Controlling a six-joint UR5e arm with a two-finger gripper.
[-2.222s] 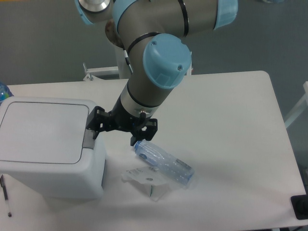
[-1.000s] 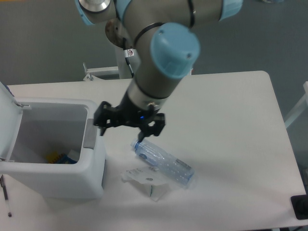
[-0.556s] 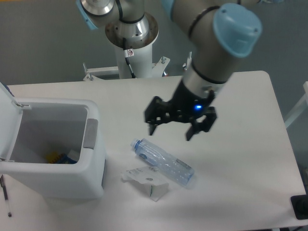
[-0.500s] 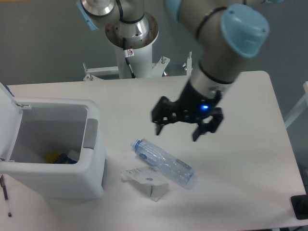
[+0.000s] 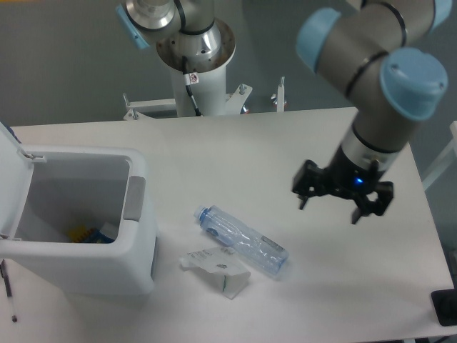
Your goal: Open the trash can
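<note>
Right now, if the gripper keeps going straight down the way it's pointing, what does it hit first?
Probably bare table. The gripper points down with open fingers, well right of the plastic bottle; nothing else seems below it, though height is hard to judge.

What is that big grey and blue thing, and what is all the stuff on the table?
That is a robot arm, seen by one camera that looks down at a white table from the front. At the end of the arm is a black gripper, a hand with two fingers. It hangs in the air over the right side of the table, open and holding nothing. On the left stands a white trash can with its lid flipped up, so you can see a few bits of rubbish at the bottom. In the middle lies a clear plastic bottle on its side, and right beside it is a small crumpled wrapper.
</note>
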